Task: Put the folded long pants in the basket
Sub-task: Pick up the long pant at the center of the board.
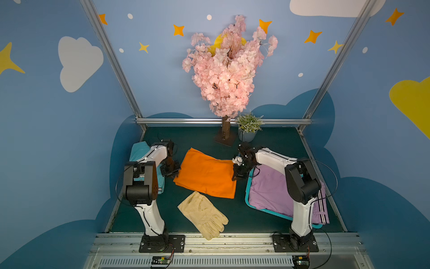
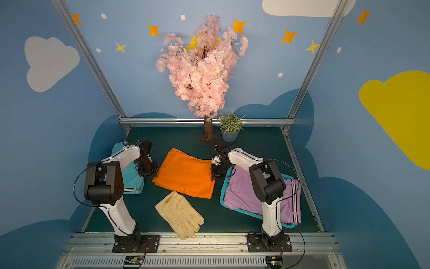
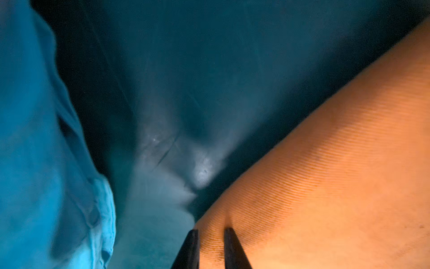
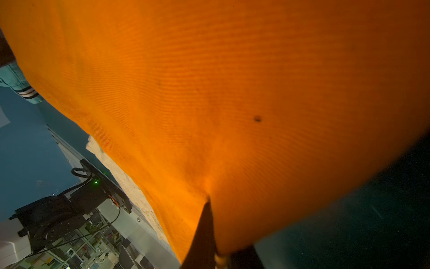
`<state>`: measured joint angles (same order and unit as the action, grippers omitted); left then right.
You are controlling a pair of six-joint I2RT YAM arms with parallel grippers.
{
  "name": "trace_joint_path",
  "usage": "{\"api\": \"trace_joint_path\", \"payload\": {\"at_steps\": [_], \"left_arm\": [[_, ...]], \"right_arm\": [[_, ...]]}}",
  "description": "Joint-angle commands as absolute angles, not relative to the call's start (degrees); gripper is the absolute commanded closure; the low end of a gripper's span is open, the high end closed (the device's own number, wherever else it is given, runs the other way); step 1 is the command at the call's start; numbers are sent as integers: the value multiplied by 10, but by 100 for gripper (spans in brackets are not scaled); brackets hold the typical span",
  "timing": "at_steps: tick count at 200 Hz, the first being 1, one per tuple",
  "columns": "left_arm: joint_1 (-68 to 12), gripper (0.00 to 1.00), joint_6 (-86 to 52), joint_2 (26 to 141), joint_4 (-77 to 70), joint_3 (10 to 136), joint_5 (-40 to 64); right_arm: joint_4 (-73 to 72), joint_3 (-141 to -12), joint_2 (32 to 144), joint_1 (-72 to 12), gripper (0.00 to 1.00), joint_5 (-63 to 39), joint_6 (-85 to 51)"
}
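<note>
- Three folded pants show in both top views: the orange pants (image 1: 206, 174) (image 2: 186, 173), the lilac pants (image 1: 270, 188) (image 2: 242, 193) and the turquoise pants (image 1: 137, 151) (image 2: 130, 179).
- The orange pants lie mid-counter (image 1: 209, 137) between the left arm (image 1: 151, 216) and the right arm (image 1: 300, 209), outside the basket (image 1: 247, 193) (image 2: 223, 191). Their corner nearest the basket is drawn up off the counter.
- The right jaws are clamped together on that raised corner. In the right wrist view the orange cloth (image 4: 209, 93) puckers to a point at the dark fingertips (image 4: 204, 233).
- The left jaws are down at the opposite edge of the orange pants. The left wrist view shows two dark fingers (image 3: 190, 251) a narrow gap apart, with orange cloth (image 3: 325, 174) in the gap. Whether they grip it cannot be told.
- The lilac pants lie inside the basket on the robot's right. Their striped cuffs hang over its outer rim.
- The turquoise pants lie on the robot's left, partly hidden by the left arm. A strip of bare counter separates them from the orange pants.
- A cream glove (image 1: 202, 214) (image 2: 179, 214) lies just beside the near edge of the orange pants, towards the front rail.
- At the back stand a pink blossom tree (image 1: 228, 69) and, just beside its trunk, a grey plant pot (image 1: 247, 136).
</note>
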<state>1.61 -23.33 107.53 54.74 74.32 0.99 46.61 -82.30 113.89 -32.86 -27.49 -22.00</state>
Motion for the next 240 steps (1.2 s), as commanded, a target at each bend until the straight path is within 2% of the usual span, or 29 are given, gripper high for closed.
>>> {"api": "trace_joint_path", "payload": {"at_steps": [1, 26, 55, 68, 93, 114, 142, 174, 203, 240], "left_arm": [[11, 78, -222, 1108, 612, 729, -20], [12, 76, -218, 1092, 619, 726, -34], [16, 61, -208, 1059, 626, 758, -22], [21, 54, -201, 1042, 612, 779, 21], [30, 50, -172, 1036, 524, 813, 157], [23, 50, -154, 1074, 491, 850, 198], [28, 49, -115, 1144, 513, 893, 176], [40, 47, -80, 1146, 483, 856, 175], [41, 46, -74, 1187, 477, 852, 244], [43, 47, -68, 1239, 522, 867, 205]], "right_arm": [[520, -841, 1111, -321, 100, -269, -214], [520, -843, 1109, -318, 100, -271, -214], [522, -845, 1111, -319, 100, -273, -213], [524, -846, 1110, -318, 100, -273, -212], [527, -850, 1109, -318, 100, -272, -210], [530, -854, 1110, -317, 100, -275, -211], [533, -856, 1111, -319, 100, -277, -212], [538, -855, 1109, -319, 100, -274, -208], [539, -860, 1114, -319, 100, -274, -209], [540, -865, 1118, -321, 100, -279, -211]]}}
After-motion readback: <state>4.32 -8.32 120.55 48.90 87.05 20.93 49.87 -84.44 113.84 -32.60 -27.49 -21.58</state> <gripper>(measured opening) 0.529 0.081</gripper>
